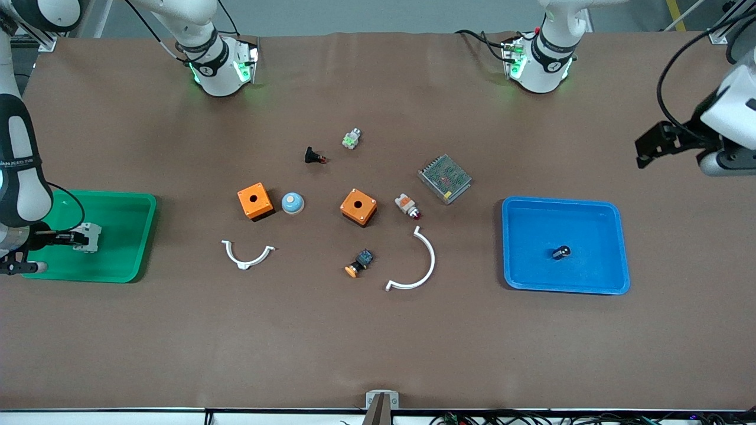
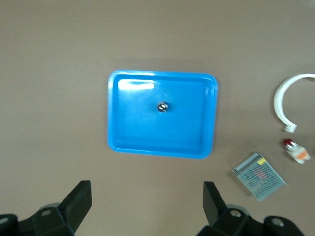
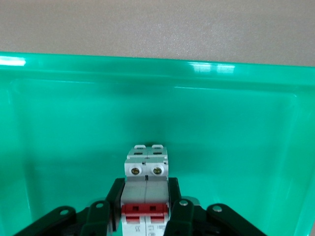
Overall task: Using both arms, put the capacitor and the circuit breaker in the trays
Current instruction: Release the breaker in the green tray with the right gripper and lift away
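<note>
Front: we see the capacitor (image 1: 561, 252) lying in the blue tray (image 1: 614, 248) and the circuit breaker (image 1: 87, 237) in the green tray (image 1: 127, 206). Left wrist: left tool (image 2: 146, 206) spread wide, empty, above the worktop (image 2: 59, 59). Right wrist: right tool (image 3: 146, 206) fingers flank the circuit breaker.

The capacitor (image 1: 561, 252) is a tiny black cylinder with a pale grey end face, lying on its side on the floor of the blue tray (image 1: 614, 248) at the right of the front view, roughly central in it. The circuit breaker (image 1: 87, 237) is a white-grey block (red toggles on its face), low in the green tray (image 1: 133, 260) at the left edge of the front view, between the fingers of the right claw (image 1: 69, 238).
</note>
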